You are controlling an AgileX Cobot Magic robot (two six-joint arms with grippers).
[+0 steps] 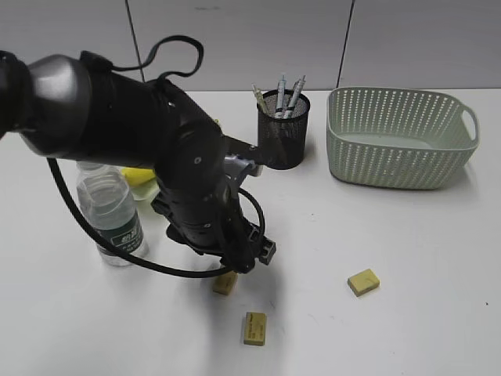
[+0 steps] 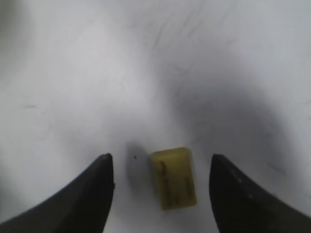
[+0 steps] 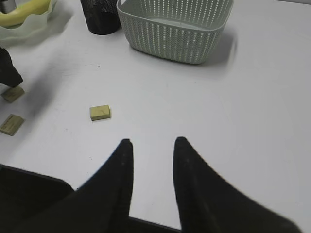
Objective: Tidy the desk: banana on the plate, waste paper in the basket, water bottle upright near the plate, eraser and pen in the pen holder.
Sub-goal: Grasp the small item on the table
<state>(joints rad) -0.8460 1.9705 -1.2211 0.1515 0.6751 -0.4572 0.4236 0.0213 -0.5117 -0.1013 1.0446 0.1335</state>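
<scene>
Yellow eraser sits on the desk between my left gripper, fingers spread wide, nothing held. It lies nearly straight, so closing should meet its long sides. Right gripper idles open; pen holder waits at one o'clock.

Pen holder stands left of the basket; three erasers lie before them.
</scene>
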